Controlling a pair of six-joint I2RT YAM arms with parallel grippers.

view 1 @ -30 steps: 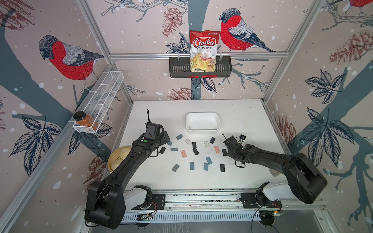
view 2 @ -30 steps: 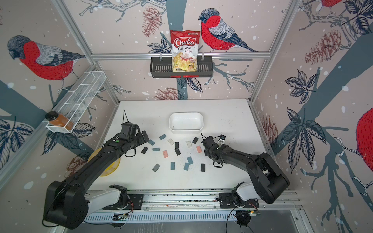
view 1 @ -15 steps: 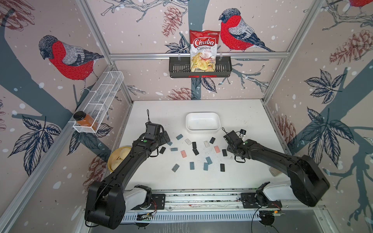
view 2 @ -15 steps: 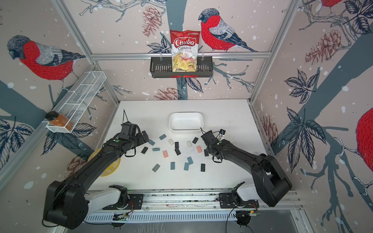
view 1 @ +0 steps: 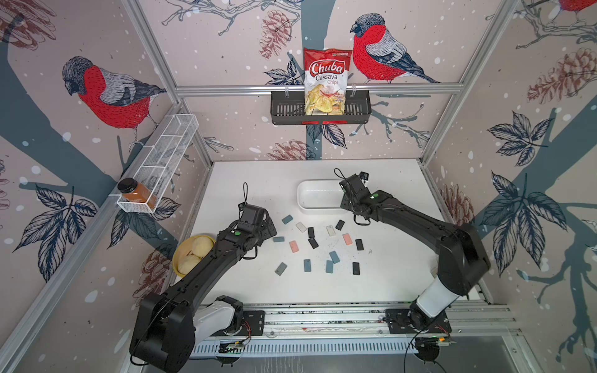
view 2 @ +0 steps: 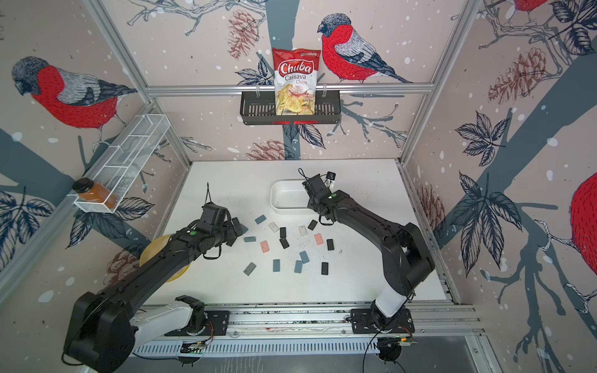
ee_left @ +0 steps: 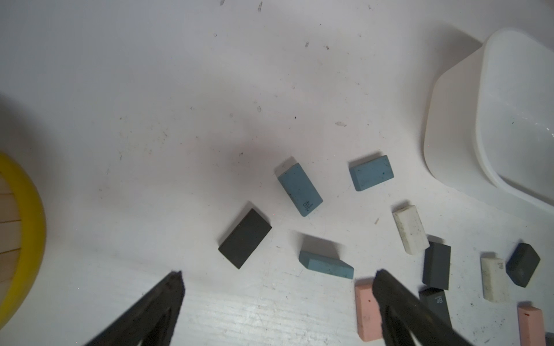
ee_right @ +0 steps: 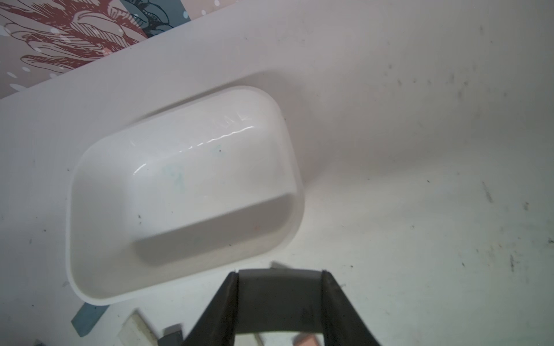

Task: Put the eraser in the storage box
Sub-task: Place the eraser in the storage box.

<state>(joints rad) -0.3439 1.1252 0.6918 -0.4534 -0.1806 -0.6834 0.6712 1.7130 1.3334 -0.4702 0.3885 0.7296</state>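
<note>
Right jaws: clamped on dark eraser [ee_right: 280,299], at the storage box [ee_right: 180,179] rim; only the right wrist view shows it, the arm hides it in both top views.
Left jaws: wide apart, above loose erasers [ee_left: 299,191] beside the box.

Black eraser [ee_right: 280,299] (pinched in the right hand [ee_right: 280,274]) just beside the shallow white storage box [ee_right: 99,215]

"Chuba Cassava Chips" is printed on the red-and-white snack bag [view 1: 326,84] in a top view, "4B" is stamped on a black eraser [ee_left: 436,301], the same mark is carried sideways by a blue eraser [ee_left: 299,190]
</note>
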